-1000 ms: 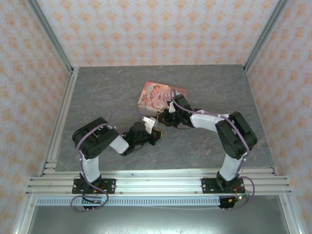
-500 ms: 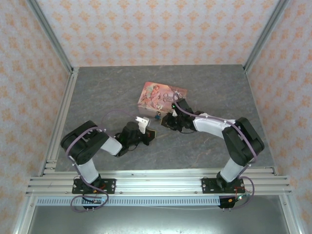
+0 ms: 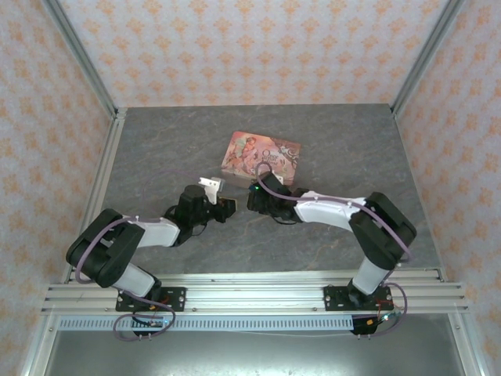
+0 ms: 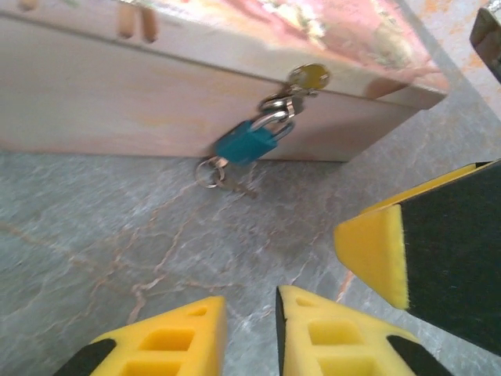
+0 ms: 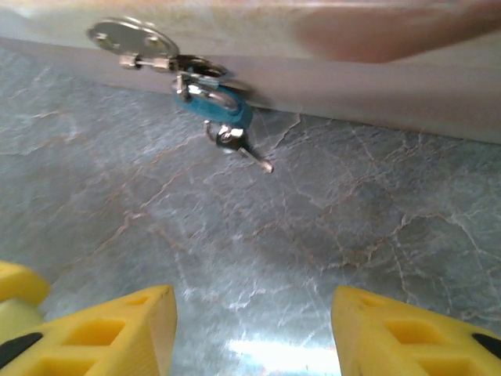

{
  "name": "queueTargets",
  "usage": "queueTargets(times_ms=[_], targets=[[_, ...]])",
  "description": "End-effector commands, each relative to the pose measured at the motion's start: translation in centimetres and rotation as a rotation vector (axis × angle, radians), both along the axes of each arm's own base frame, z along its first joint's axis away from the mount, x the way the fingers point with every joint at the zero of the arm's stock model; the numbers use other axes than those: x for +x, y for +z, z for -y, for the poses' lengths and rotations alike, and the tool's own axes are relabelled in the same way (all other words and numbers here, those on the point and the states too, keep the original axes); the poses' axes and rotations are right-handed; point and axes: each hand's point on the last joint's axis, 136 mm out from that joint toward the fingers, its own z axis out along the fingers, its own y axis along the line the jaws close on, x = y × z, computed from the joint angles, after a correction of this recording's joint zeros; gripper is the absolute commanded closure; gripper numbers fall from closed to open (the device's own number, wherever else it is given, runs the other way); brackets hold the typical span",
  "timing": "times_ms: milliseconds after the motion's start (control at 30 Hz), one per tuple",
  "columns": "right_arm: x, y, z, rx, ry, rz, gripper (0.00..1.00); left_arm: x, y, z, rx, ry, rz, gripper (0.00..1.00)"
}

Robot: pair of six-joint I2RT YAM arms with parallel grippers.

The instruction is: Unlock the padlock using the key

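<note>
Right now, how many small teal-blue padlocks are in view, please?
1. The small teal-blue padlock hangs from the silver hasp on the pink illustrated tin's front wall; others may be hidden.

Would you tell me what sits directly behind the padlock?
The front wall of the tin; the padlock hangs from its hasp. The tin's inside is hidden.

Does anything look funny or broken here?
Nothing looks broken or spilled. The little blue padlock hangs slanted from the clasp of the pink tin, the key stuck in its bottom end. The left pincer and right pincer hold nothing.
</note>
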Motion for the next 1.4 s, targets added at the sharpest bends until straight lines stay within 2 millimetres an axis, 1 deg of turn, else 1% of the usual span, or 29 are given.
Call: queueTargets(times_ms=[0, 133, 333, 533, 733, 1000, 1200, 1367], targets=[[2.3, 0.2, -0.3, -0.067, -0.075, 0.088, 0.44, 0.6, -0.5, -1.1, 0.008, 0.041, -0.078, 0.73], [3.5, -0.1, -1.6, -0.086, -0.089, 0.108, 0.44, 1.7, -0.2, -2.1, -0.014, 0.078, -0.106, 0.72], [5.3, 0.6, -2.2, -0.126, -0.117, 0.149, 0.44, 2.6, 0.2, -2.9, -0.018, 0.090, -0.117, 0.71], [6.7, 0.3, -2.6, -0.183, -0.141, 0.156, 0.44, 3.4, 0.4, -3.1, -0.030, 0.087, -0.117, 0.71], [7.5, 0.0, -2.5, -0.212, -0.165, 0.151, 0.45, 3.6, 0.1, -3.2, -0.027, 0.070, -0.124, 0.71], [8.4, -0.8, -1.8, -0.206, -0.212, 0.133, 0.48, 3.7, -0.3, -3.1, -0.023, 0.047, -0.133, 0.71], [9.0, -1.4, -1.5, -0.163, -0.242, 0.125, 0.50, 3.7, -0.7, -2.9, -0.026, 0.033, -0.140, 0.71], [9.5, -1.3, -1.5, -0.130, -0.244, 0.139, 0.52, 3.5, -1.0, -2.9, -0.021, 0.027, -0.147, 0.71]])
